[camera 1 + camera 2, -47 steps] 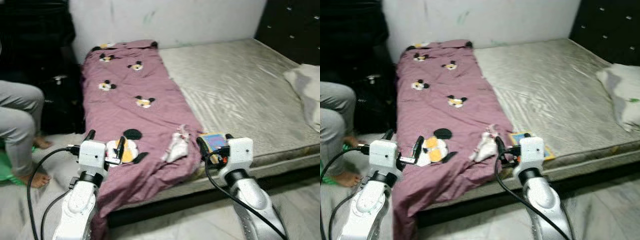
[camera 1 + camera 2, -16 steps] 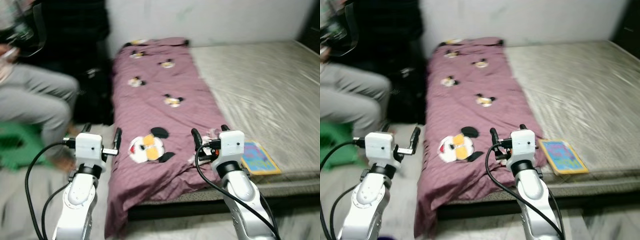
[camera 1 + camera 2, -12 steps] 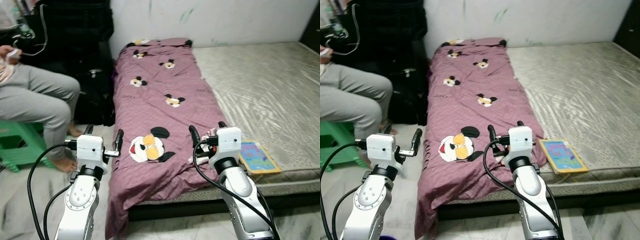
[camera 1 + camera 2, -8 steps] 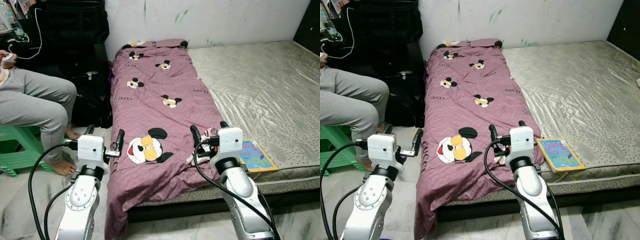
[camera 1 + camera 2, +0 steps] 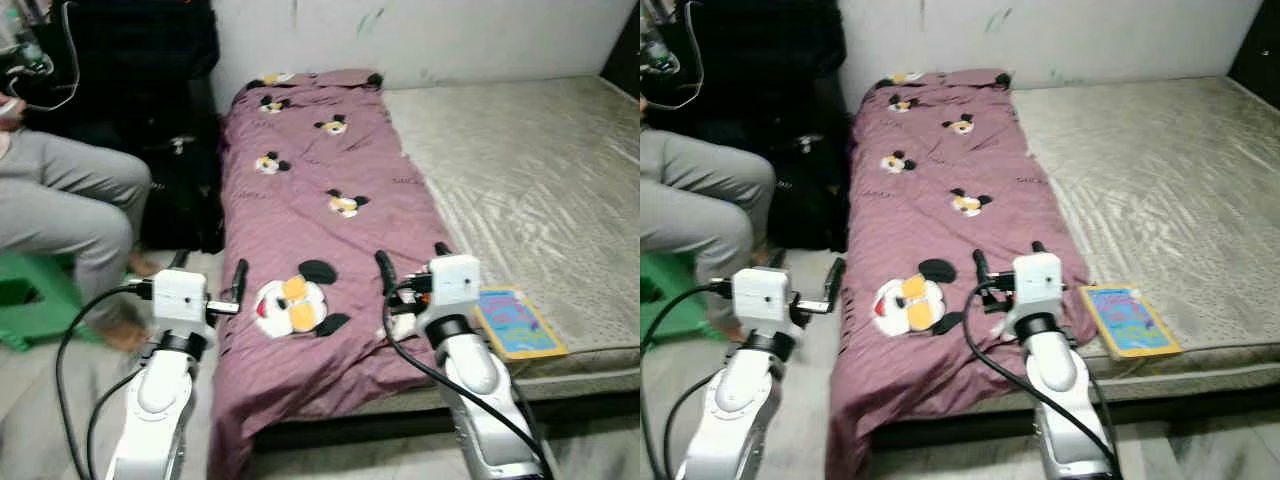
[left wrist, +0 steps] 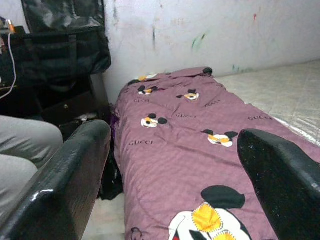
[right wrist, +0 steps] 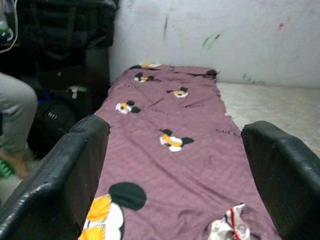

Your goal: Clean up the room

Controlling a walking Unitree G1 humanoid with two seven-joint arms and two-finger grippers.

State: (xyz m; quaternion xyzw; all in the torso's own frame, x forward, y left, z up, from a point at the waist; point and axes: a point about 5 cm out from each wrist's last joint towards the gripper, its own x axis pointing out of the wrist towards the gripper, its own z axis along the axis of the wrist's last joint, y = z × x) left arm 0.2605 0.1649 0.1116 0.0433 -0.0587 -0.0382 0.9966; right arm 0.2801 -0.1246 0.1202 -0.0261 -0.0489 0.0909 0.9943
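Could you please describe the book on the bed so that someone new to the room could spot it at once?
Start at the bed's bare grey mattress, to the right of the purple cartoon-mouse blanket. The book lies flat at the mattress's near edge, just right of the right gripper. It is the one flat, yellow-bordered, blue-covered thing there.

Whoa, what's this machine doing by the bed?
The robot stands at the foot of a mattress, both arms raised, holding nothing. Its left hand is open at the edge of the purple cartoon-mouse blanket; its right hand is open above the blanket's near end, by a small crumpled cloth. A colourful book lies on the mattress beside it. A person sits on a green stool to the left.
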